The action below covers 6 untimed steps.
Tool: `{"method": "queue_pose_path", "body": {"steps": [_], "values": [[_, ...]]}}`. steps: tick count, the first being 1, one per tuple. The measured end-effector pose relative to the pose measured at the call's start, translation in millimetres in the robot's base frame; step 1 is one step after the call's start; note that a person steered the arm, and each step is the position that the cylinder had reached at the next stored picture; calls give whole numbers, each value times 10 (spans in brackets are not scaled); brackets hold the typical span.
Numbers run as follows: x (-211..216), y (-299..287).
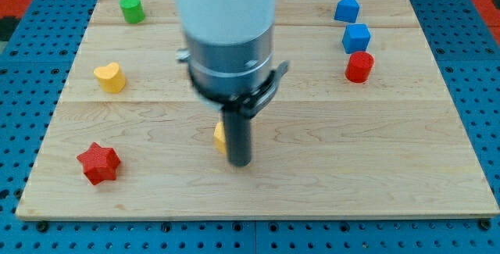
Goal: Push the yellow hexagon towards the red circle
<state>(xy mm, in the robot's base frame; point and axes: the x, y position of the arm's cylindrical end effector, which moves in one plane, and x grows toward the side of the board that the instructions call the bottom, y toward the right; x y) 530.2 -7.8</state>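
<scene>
The yellow hexagon [220,137] lies near the board's middle, mostly hidden behind my rod; only its left edge shows. My tip [240,162] rests on the board right against the hexagon's right and lower side. The red circle [359,66], a short cylinder, stands far off toward the view's upper right.
A blue cube [356,37] sits just above the red circle, with a blue triangle-shaped block [347,8] above that. A green cylinder [131,8] is at the top left, a yellow heart [110,76] at the left, a red star [98,162] at the lower left. The wooden board [391,168] lies on a blue pegboard.
</scene>
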Motion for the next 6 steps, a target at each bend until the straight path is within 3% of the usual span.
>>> {"method": "queue_pose_path", "body": {"steps": [2,3,4,5,6], "values": [[556,-9],[430,-510],[201,-572],[-192,-539],[-207,-222]]}}
